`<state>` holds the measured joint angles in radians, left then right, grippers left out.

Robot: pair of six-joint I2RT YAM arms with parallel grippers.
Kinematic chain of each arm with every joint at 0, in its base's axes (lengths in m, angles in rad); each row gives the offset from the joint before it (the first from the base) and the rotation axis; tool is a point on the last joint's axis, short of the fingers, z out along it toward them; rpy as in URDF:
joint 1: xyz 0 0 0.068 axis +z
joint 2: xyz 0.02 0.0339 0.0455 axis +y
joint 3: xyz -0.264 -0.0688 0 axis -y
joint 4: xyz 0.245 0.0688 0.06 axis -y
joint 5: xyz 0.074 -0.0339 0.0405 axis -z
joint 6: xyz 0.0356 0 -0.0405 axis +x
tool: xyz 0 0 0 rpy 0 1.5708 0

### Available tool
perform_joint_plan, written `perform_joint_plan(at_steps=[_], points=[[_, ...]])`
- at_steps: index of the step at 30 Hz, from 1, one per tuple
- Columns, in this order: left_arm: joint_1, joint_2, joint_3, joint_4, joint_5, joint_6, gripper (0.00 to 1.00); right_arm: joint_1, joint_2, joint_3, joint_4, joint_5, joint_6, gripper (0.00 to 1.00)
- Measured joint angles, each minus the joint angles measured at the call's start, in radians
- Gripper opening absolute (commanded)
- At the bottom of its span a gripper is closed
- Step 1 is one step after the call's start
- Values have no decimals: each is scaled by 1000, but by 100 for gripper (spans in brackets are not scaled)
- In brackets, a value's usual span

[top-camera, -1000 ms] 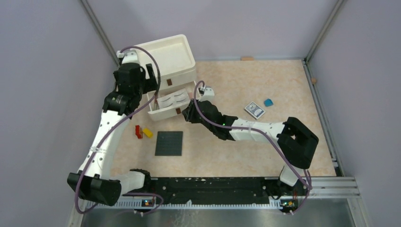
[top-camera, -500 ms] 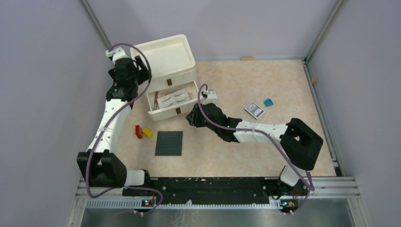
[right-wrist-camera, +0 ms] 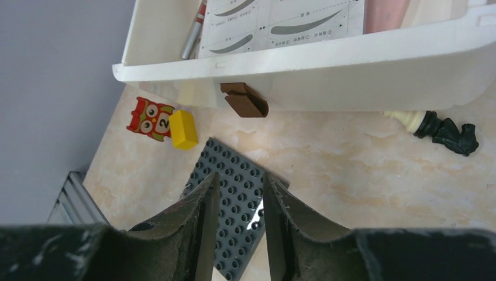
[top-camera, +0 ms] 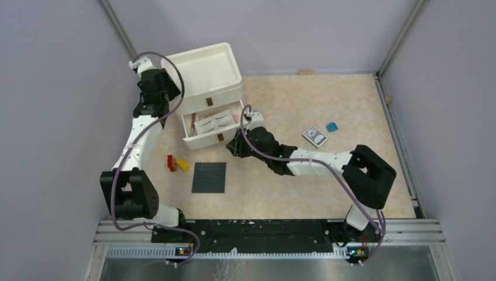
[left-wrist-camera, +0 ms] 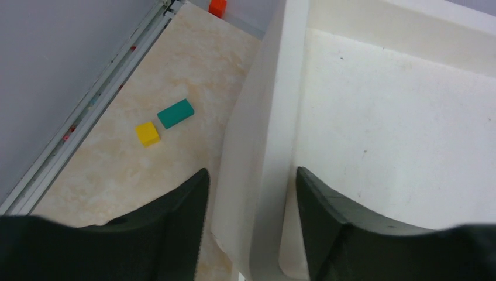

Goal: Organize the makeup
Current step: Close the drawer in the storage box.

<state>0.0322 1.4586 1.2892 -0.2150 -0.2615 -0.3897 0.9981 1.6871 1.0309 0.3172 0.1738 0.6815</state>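
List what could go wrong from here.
The left hand straddles a side wall of the white plastic drawer box: squeezing or pulling may drag or tip it. The right hand faces the brown handle of the open drawer; shutting it now would leave the black and cream chess knight outside.

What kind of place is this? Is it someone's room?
Probably a robot test booth, not a home: plain grey walls on a metal frame, robot arms bolted to a rail, a drawer box on the table.
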Motion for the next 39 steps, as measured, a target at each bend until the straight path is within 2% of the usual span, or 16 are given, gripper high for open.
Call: perform_joint_plan(at_steps=[4,6,10,25,39], points=[[0,17,1,47,34,0,31,0,55,40,-5,-7,-48,34],[0,24,1,66,55,1,24,0,93,74,-5,-13,-78,34],[2,25,1,72,84,29,18,0,154,137,-2,-12,-127,34],[22,52,1,134,102,47,9,-2,412,432,-4,74,-228,33],[23,55,-9,162,89,34,4,1,524,534,-10,101,-343,32]])
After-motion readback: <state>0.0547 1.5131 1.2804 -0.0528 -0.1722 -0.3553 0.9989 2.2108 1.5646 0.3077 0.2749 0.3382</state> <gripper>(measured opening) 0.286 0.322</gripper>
